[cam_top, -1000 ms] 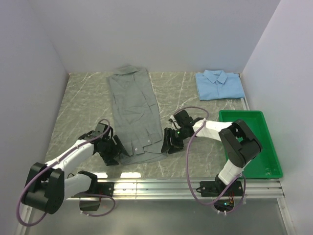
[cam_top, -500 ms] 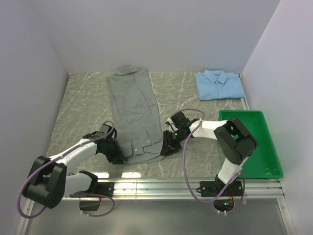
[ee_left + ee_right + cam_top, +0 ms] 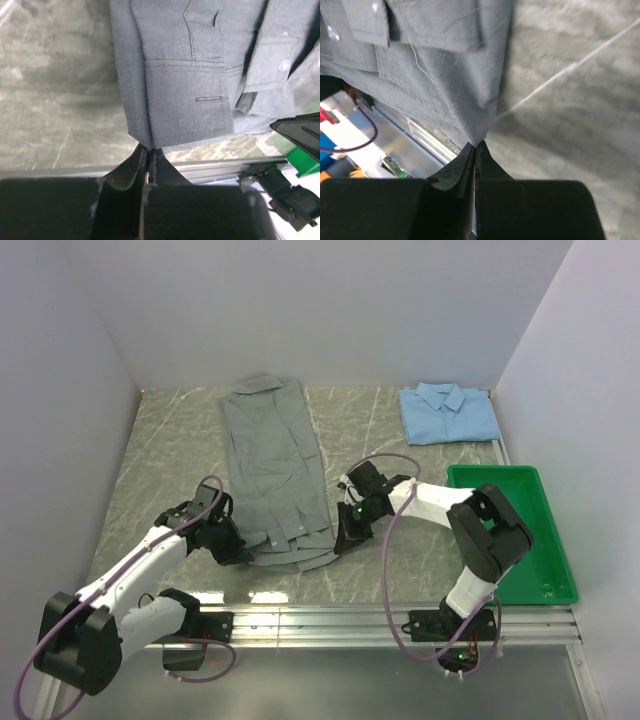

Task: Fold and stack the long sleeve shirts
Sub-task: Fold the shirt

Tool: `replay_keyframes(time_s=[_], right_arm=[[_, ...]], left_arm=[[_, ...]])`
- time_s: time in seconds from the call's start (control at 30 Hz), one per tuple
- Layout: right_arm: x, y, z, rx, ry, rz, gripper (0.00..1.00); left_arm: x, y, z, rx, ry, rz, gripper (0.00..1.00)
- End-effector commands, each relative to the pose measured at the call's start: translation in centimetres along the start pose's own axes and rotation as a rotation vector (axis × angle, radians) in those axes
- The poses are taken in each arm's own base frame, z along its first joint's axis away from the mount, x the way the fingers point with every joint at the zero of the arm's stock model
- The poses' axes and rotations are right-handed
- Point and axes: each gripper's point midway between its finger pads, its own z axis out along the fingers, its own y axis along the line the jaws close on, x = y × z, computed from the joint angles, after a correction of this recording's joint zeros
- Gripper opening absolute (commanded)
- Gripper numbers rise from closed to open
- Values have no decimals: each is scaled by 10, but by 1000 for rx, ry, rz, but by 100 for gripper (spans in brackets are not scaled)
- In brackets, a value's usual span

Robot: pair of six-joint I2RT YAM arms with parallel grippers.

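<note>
Left end effector (image 3: 228,545) and right end effector (image 3: 345,535) are, we see, each clamped onto a hem corner of the grey shirt (image 3: 270,460), one on either side. We find that grey shirt stretched lengthwise on the desk (image 3: 170,450), and the folded light blue shirt (image 3: 449,412) well right of its collar.

Grey shirt (image 3: 185,107) corner between pinched fingers (image 3: 125,172)
</note>
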Motion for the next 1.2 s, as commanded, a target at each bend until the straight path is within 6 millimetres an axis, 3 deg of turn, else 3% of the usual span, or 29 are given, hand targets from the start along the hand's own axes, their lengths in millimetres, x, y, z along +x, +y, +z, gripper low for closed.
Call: replay_keyframes(time_s=[0.0,0.13,0.27,0.4,0.5,0.7,0.73,0.87,1.0,1.07,1.1,1.17], right_arm=[[6,10,-21,17,-13,-80,0],[33,12,-21,26,44,-120,0],[58,22,-24,20,83,-175,0],[62,28,-34,14,70,-191,0],[55,35,-44,22,38,-214,0],[17,57,-65,8,-57,-249,0],[5,60,-68,7,-78,-245,0],[-29,71,-74,-10,-132,-247,0],[-72,91,-79,-25,-204,-275,0],[-92,87,-72,-8,-214,-258,0],[-105,94,-75,-18,-243,-273,0],[-121,90,-68,5,-250,-266,0]], left_arm=[[12,10,-17,-29,23,18,1],[28,7,-31,36,55,28,0],[43,16,-43,23,99,43,1],[52,11,-53,76,123,34,1],[45,-11,-66,165,82,17,1],[-1,-43,-78,218,-122,-19,0],[-12,-55,-82,249,-163,-19,0],[-46,-74,-82,258,-285,-37,0],[-89,-76,-72,187,-444,-71,0],[-110,-87,-73,223,-535,-81,1],[-119,-88,-67,208,-556,-84,0],[-137,-88,-69,182,-624,-89,0]])
